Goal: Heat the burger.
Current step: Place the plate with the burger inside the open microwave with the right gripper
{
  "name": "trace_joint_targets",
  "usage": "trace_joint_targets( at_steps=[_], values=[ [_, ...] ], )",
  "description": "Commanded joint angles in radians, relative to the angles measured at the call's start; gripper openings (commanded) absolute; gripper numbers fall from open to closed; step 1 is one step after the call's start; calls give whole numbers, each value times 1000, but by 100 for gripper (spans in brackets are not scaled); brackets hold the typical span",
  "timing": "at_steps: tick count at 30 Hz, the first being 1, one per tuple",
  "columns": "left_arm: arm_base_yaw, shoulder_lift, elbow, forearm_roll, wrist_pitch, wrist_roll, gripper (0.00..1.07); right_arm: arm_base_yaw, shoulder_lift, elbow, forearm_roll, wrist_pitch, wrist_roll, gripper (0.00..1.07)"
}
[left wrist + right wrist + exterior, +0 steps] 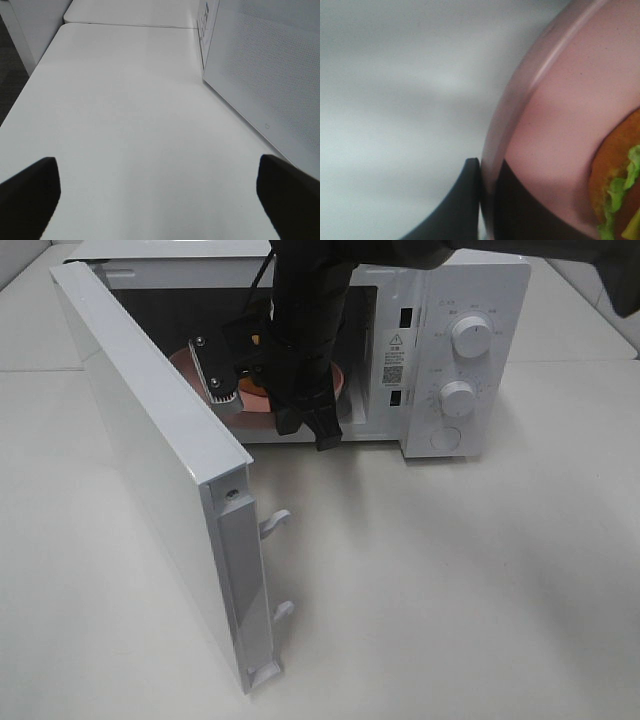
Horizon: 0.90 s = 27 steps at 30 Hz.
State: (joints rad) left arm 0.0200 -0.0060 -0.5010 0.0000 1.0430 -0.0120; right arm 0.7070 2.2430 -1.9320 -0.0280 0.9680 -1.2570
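Observation:
The white microwave [470, 300] stands at the back with its door [150, 460] swung wide open toward the front left. My right gripper [262, 368] reaches into the cavity, shut on the rim of a pink plate [190, 365]. In the right wrist view, its fingers [465, 200] clamp the plate rim [520, 110], and the burger [615, 175], with its brown bun and green lettuce, lies on the plate. The arm hides most of the burger in the high view. My left gripper [160, 200] is open and empty above the bare table.
The control panel with two knobs [470, 338] is on the microwave's right side. The open door juts out over the table [450, 570], with latch hooks [275, 522] on its edge. The door's outer face [265, 75] stands close to my left gripper.

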Motion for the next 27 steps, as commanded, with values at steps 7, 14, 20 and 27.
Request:
trace_joint_targets(
  at_steps=[7,14,20,27],
  values=[
    [0,-15,2,-9,-8,-3,102,2,73,-113,-72,-20,36,0],
    [0,-15,2,-9,-8,-3,102,2,117,-175,-107,-18,59,0],
    [0,-15,2,-9,-8,-3,102,-2,139,-203,-118,-20,62,0],
    [0,-15,2,-9,-8,-3,102,-2,150,-203,-121,-24,74,0]
  ],
)
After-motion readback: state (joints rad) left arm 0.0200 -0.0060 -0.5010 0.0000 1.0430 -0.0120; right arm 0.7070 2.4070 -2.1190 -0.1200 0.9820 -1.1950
